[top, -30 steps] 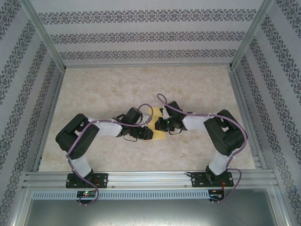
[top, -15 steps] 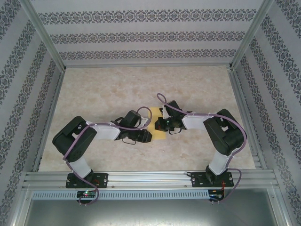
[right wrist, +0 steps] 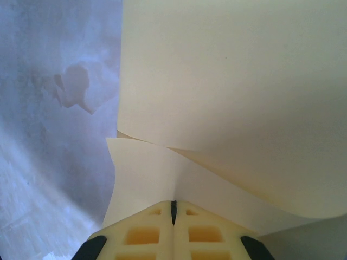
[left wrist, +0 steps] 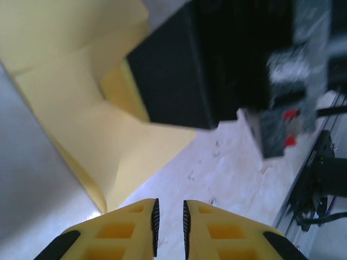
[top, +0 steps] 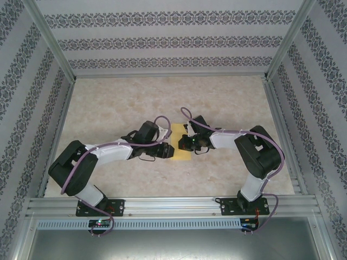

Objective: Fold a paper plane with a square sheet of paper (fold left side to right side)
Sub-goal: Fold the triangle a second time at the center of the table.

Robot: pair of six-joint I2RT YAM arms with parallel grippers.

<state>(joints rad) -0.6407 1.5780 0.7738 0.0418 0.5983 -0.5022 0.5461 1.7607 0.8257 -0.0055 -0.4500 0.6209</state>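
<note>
Creased bright-yellow square sheet of paper [top: 180,155] lies mid-table between the arms, one flap lifted and curling. Right gripper [right wrist: 173,205] clenched on its edge. Left gripper [left wrist: 169,208] just beside a folded corner, jaws slightly parted, empty.

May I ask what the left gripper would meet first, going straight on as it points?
Probably the yellow paper, whose corner lies ahead of the left gripper; the right arm's black housing sits behind it, though depth is unclear.
</note>
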